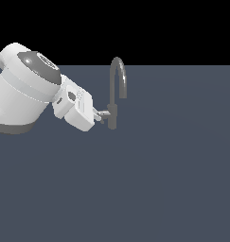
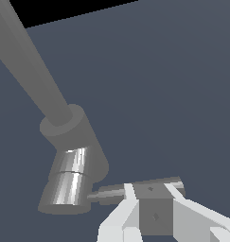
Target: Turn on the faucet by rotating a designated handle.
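The faucet [image 1: 111,116] is a small grey tap with a tall arched spout [image 1: 119,71], standing on the flat dark grey surface. In the wrist view its shiny cylindrical body [image 2: 69,182] and spout [image 2: 29,66] are close by. The handle [image 1: 105,113] is a short grey lever on a stub, pointing toward the exterior view's left. In the wrist view the handle [image 2: 154,201] runs across behind the tips of my two white fingers [image 2: 119,220], sticking out past them on both sides. My gripper [image 1: 98,115] is at the handle, and it also shows in the wrist view [image 2: 154,215].
The white arm [image 1: 22,90] fills the exterior view's left, level with the faucet. The dark grey floor [image 1: 159,179] runs flat on all sides, with black background beyond its far edge.
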{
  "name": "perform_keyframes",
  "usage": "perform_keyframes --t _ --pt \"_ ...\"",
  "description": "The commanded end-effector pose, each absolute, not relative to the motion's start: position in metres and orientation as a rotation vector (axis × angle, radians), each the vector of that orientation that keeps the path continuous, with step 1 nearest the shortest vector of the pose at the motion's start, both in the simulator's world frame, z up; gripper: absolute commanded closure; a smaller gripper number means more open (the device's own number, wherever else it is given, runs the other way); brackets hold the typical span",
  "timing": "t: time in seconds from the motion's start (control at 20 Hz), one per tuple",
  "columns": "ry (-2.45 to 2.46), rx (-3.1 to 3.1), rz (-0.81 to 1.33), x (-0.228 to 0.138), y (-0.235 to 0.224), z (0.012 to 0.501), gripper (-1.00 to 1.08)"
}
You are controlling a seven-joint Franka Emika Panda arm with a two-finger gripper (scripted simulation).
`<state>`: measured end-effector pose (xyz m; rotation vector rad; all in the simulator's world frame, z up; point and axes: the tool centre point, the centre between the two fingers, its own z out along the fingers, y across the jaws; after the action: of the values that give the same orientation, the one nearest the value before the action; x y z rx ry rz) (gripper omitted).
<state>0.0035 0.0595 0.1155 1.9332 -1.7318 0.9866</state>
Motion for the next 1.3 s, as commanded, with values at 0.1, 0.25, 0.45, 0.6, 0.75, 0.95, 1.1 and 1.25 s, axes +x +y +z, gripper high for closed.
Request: perform_keyframes --t 0.1,0.25,0.45,0.6,0.75,0.95,1.1,1.25 --pt "-1.730 1.925 0.986 0.005 0.057 0.101 1.08" --pt "-1.731 1.918 0.977 0.006 0.054 0.083 1.08" --pt "-1.733 1.909 0.965 0.007 0.050 0.060 1.08" --pt "-1.740 1.931 1.018 0.016 0.065 0.084 1.08" --pt "-1.739 1.927 1.008 0.022 0.064 0.074 1.08" --pt "-1.737 1.921 0.995 0.029 0.062 0.060 1.08" --pt "-1.736 1.917 0.986 0.035 0.061 0.050 1.08" --pt "-1.735 1.913 0.977 0.040 0.060 0.040 1.08"
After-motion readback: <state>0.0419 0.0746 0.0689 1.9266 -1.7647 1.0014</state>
